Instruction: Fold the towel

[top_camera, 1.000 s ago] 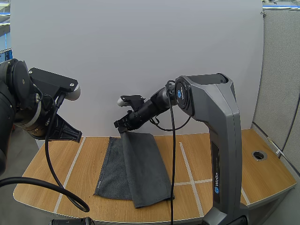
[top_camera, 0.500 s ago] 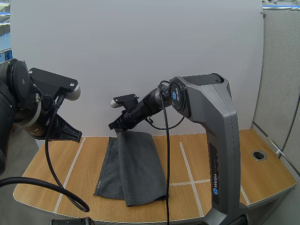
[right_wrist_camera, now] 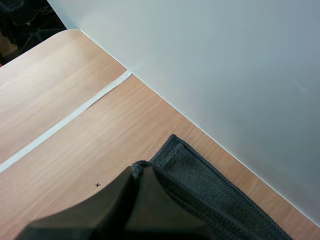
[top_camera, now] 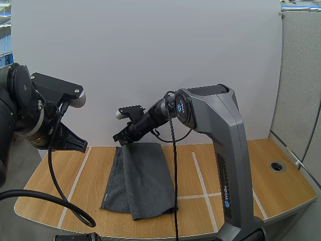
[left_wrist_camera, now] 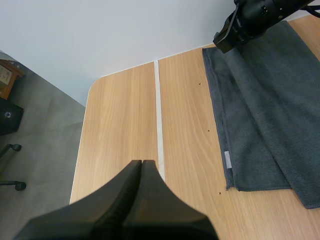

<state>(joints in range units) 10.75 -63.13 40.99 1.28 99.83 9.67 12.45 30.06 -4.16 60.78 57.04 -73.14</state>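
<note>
towel lies on the table (left of centre), right gripper at its far edge.

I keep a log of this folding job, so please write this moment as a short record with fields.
towel: dark grey, on the table, one layer folded over another
right gripper: shut on the towel's top layer at its far edge
left gripper: shut on nothing, over bare wood left of the towel
table: wood, with white tape lines
</note>
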